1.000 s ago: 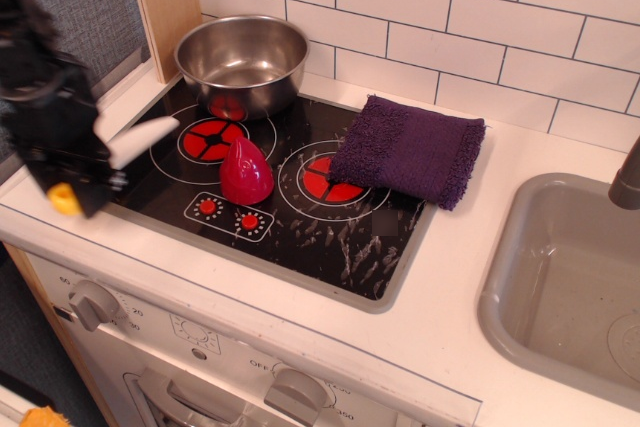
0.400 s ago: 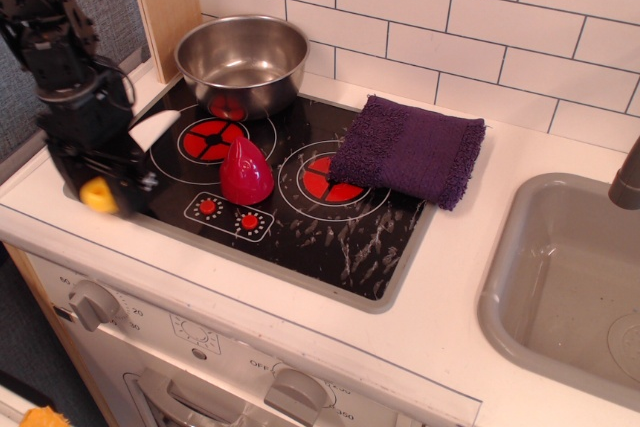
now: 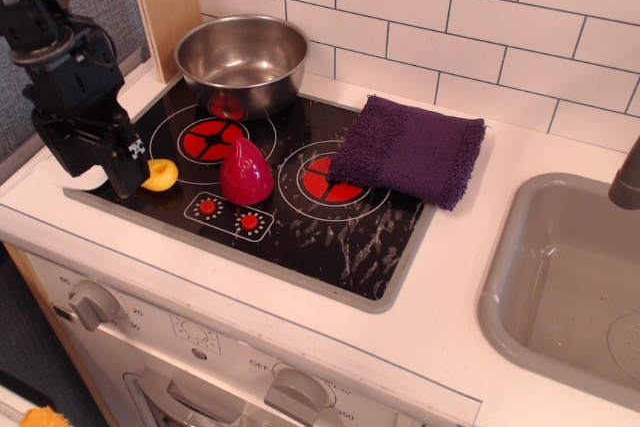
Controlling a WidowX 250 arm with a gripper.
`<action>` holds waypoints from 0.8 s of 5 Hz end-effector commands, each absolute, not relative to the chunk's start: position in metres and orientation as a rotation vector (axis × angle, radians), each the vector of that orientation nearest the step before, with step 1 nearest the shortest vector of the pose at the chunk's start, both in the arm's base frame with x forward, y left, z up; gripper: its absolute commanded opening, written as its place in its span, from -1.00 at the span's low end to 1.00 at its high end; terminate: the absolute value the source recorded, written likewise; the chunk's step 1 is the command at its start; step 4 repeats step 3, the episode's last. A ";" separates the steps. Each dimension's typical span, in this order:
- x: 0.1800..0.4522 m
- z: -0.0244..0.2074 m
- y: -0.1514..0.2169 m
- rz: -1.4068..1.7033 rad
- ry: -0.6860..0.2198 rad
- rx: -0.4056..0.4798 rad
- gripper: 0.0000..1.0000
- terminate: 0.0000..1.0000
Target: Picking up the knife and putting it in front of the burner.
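Seen nearest the stove's front edge: two small red control dots (image 3: 229,214), with a red teardrop toy (image 3: 245,171) standing just behind them on the black cooktop (image 3: 330,237). Left of that toy, the knife (image 3: 160,175), its rounded yellow handle and part of its white blade visible, low at the glass and tucked against the black gripper (image 3: 128,161), jaw state impossible to tell. Farther back, the burner (image 3: 211,137), then a steel pot (image 3: 242,62); right of the toy, a purple cloth (image 3: 410,150).
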State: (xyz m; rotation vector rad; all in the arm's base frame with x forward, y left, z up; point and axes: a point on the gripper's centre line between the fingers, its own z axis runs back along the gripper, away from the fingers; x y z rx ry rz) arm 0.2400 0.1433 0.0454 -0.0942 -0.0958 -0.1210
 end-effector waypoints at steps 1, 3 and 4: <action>0.241 0.071 0.147 -0.107 -0.096 -0.038 1.00 -1.00; 0.241 0.071 0.147 -0.107 -0.096 -0.038 1.00 1.00; 0.241 0.071 0.147 -0.107 -0.096 -0.038 1.00 1.00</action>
